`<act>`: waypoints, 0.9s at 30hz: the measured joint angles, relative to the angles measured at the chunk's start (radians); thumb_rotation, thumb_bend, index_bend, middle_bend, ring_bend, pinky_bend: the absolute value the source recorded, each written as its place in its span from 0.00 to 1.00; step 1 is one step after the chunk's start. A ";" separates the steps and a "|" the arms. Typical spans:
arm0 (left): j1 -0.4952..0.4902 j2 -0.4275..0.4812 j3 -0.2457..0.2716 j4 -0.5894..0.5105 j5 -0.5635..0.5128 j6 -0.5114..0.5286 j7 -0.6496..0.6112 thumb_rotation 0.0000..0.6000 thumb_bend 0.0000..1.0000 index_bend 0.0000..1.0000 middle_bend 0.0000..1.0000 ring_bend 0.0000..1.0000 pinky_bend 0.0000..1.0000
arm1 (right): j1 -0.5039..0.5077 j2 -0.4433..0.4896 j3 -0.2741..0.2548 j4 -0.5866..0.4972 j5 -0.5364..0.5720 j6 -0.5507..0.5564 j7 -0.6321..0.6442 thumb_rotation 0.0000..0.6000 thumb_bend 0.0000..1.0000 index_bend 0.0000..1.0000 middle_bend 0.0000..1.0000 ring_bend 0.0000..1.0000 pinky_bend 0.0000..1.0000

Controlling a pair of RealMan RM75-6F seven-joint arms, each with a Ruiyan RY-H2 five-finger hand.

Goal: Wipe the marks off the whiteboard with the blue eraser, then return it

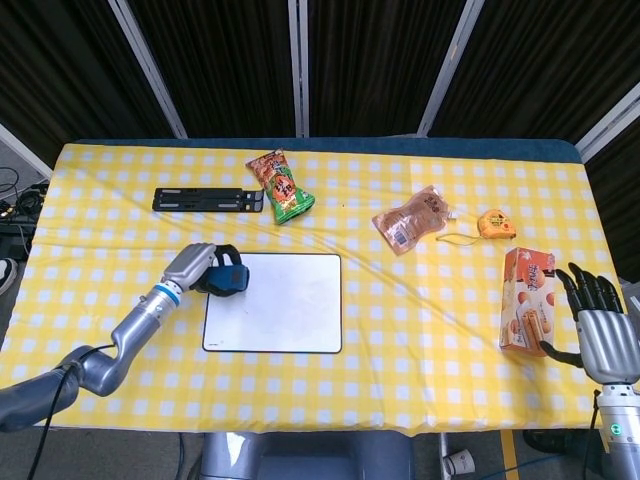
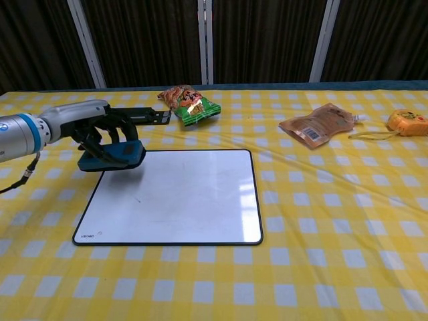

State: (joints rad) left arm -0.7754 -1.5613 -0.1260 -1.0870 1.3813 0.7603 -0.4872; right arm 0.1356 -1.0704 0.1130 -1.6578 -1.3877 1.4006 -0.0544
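Note:
The whiteboard lies flat on the checked cloth near the table's front, and its white face shows no marks that I can make out. My left hand grips the blue eraser from above and holds it over the board's far left corner, partly past the edge. My right hand hovers at the table's right edge beside an orange snack box, fingers spread, holding nothing; the chest view does not show it.
A black rail lies behind the board to the left. A green-and-red snack bag, a tan pouch and a yellow tape measure sit across the back.

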 measured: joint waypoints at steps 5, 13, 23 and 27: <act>0.023 0.088 0.033 -0.027 0.007 0.002 0.065 1.00 0.27 0.58 0.39 0.48 0.53 | -0.002 0.002 -0.003 -0.005 -0.009 0.006 0.000 1.00 0.00 0.00 0.00 0.00 0.00; 0.079 0.138 0.119 -0.017 0.043 0.010 0.126 1.00 0.27 0.57 0.39 0.48 0.53 | 0.001 -0.003 -0.007 -0.014 -0.022 0.007 -0.017 1.00 0.00 0.00 0.00 0.00 0.00; 0.112 0.104 0.134 0.038 0.079 0.086 0.122 1.00 0.00 0.00 0.00 0.00 0.06 | 0.006 -0.006 -0.008 -0.025 -0.034 0.007 -0.024 1.00 0.00 0.00 0.00 0.00 0.00; 0.122 0.131 0.128 -0.002 0.080 0.112 0.133 1.00 0.00 0.00 0.00 0.00 0.00 | 0.004 -0.001 -0.010 -0.029 -0.043 0.014 -0.014 1.00 0.00 0.00 0.00 0.00 0.00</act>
State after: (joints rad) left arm -0.6536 -1.4305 0.0023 -1.0889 1.4616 0.8720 -0.3539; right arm 0.1395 -1.0717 0.1028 -1.6867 -1.4306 1.4146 -0.0681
